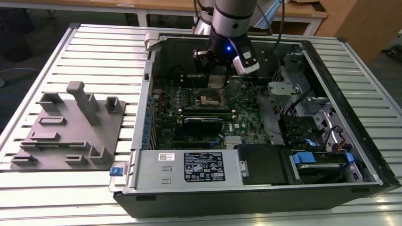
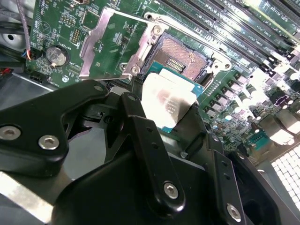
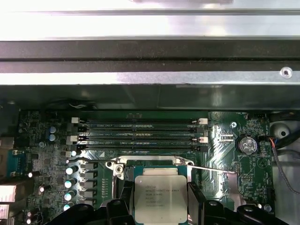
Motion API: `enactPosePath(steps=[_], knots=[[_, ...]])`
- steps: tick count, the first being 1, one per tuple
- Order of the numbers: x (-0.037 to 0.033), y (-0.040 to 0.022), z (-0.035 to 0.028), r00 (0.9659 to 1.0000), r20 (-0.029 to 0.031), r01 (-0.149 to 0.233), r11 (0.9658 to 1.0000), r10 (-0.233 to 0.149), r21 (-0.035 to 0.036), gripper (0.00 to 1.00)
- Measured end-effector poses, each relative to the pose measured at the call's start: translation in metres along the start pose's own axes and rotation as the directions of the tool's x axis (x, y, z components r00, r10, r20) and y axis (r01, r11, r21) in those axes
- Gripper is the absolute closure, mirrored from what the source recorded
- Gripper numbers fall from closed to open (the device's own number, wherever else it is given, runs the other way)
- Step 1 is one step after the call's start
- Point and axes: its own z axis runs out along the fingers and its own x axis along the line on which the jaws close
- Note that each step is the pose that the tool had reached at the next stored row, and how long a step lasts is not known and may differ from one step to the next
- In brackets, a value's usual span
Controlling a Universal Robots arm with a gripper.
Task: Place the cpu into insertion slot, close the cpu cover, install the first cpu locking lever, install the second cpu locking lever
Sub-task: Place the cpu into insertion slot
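Observation:
My gripper [image 1: 217, 79] reaches down into the open computer case, just behind the insertion slot [image 1: 210, 99] in the exterior view. It is shut on the cpu [image 2: 165, 99], a small square chip with a silver-grey top, gripped on two opposite edges by the black fingers [image 3: 194, 206]. The cpu [image 3: 161, 199] hangs tilted, slightly above the far edge of the insertion slot [image 2: 180, 56], whose tan-gold contact field is bare. The cpu cover [image 2: 110, 40] is swung open beside the slot. A thin locking lever [image 3: 211, 169] sticks out sideways.
Long memory slots [image 3: 140, 131] and a coin battery [image 3: 247, 144] lie near the socket. A black card [image 1: 204, 121], a power supply box [image 1: 188, 167] and drive cages [image 1: 314, 117] crowd the case. A grey fixture plate [image 1: 69, 127] lies on the slatted table at the exterior view's left.

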Motion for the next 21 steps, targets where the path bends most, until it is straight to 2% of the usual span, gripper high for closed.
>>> enactPosePath(steps=[5, 11, 13, 15, 17, 21], knots=[[0.0, -0.0001, 0.0009, 1.0, -0.0002, 0.0, 1.0, 0.0, 0.0002, 0.46], [0.0002, -0.001, 0.0086, 1.0, 0.0008, -0.003, 1.0, 0.003, 0.0002, 0.46], [0.0003, -0.0012, 0.0098, 0.9993, 0.0047, -0.037, 0.9993, 0.037, -0.0005, 0.46], [0.0002, -0.0013, 0.0109, 0.9973, 0.0089, -0.073, 0.9973, 0.073, -0.0014, 0.46], [0.0002, -0.0014, 0.012, 0.9939, 0.0132, -0.109, 0.994, 0.109, -0.0026, 0.46], [0.0002, -0.0017, 0.0136, 0.9835, 0.0212, -0.18, 0.9837, 0.18, -0.0051, 0.46]])
